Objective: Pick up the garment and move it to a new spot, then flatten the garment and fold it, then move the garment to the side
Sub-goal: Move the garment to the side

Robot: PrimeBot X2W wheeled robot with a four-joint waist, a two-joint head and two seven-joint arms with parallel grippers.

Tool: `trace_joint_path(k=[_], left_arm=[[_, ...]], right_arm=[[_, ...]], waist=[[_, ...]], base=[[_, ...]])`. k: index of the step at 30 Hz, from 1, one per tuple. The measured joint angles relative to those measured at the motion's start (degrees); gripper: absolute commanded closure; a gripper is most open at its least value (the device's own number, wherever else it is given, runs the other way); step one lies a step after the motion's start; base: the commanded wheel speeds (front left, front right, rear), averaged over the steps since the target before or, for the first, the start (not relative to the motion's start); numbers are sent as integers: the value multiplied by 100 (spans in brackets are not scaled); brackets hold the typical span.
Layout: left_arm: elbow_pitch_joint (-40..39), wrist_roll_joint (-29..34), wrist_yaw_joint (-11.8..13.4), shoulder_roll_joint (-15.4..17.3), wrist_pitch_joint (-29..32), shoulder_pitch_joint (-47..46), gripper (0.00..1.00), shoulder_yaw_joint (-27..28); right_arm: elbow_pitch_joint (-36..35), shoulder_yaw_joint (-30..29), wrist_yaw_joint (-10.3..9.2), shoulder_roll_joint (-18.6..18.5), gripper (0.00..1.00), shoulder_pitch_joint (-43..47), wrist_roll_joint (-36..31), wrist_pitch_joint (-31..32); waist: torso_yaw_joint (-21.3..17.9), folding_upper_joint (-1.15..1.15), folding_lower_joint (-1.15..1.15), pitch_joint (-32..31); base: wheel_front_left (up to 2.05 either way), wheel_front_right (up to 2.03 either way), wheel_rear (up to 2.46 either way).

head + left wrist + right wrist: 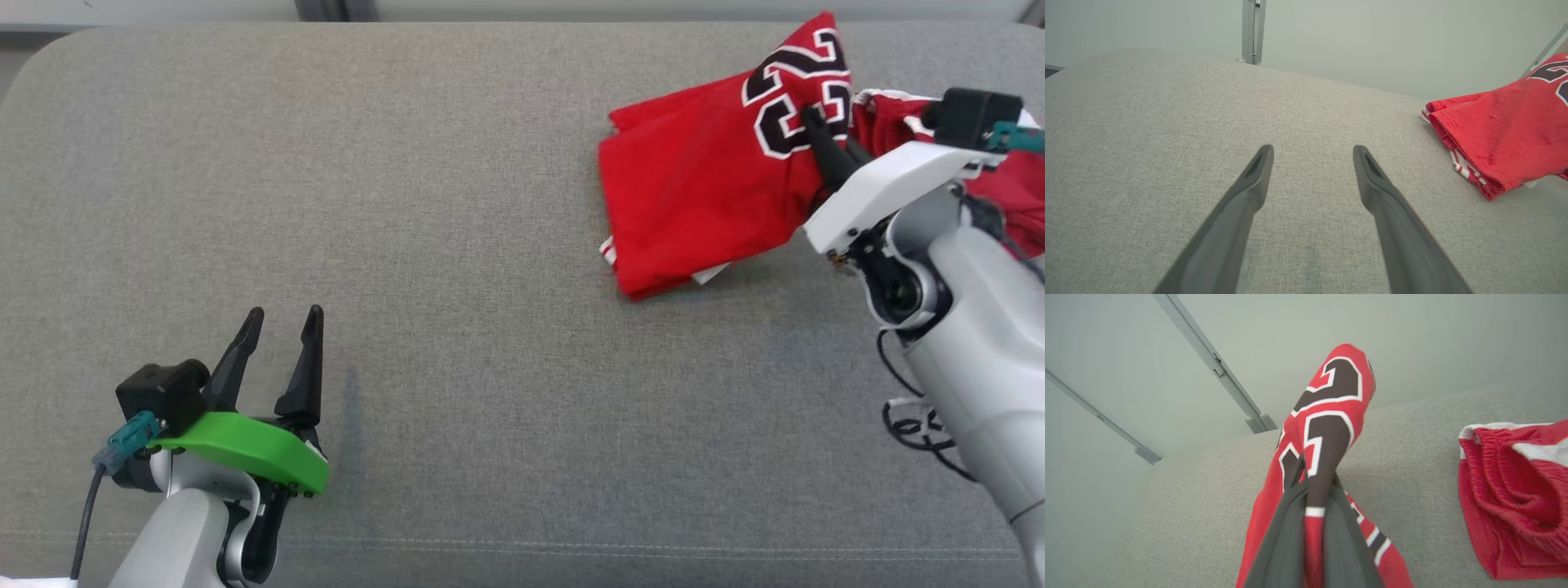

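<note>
The garment (702,188) is a red jersey with black, white-edged numbers, folded and partly lifted at the far right of the grey cushion (457,245). My right gripper (816,122) is shut on a fold of it near the numbers. In the right wrist view the pinched cloth (1327,428) rises as a ridge between the two dark fingers (1280,539). My left gripper (282,322) stands open at the near left, nothing between its fingers. The left wrist view has that gripper (1312,153) over bare cushion, with the jersey's (1502,126) folded edge off to the right.
Red shorts with a white waistband (1012,175) lie just right of the jersey, behind my right wrist; they show again at the right (1515,490) of the right wrist view. A grey metal post (1252,32) stands behind the cushion's far edge.
</note>
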Motion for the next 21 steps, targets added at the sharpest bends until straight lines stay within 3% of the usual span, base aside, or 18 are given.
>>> trace_joint_path(k=[6,21], left_arm=[[-27,31,-45,2,0,0,0,14],[-32,204,-143,1,0,-13,0,23]], right_arm=[[-119,-70,-41,-408,100,-409,-129,234],[-133,-225,24,-1002,100,-879,-7,1063]], waist=[[-146,0,0,188],[-392,0,0,603]], base=[[0,0,0],[0,0,0]])
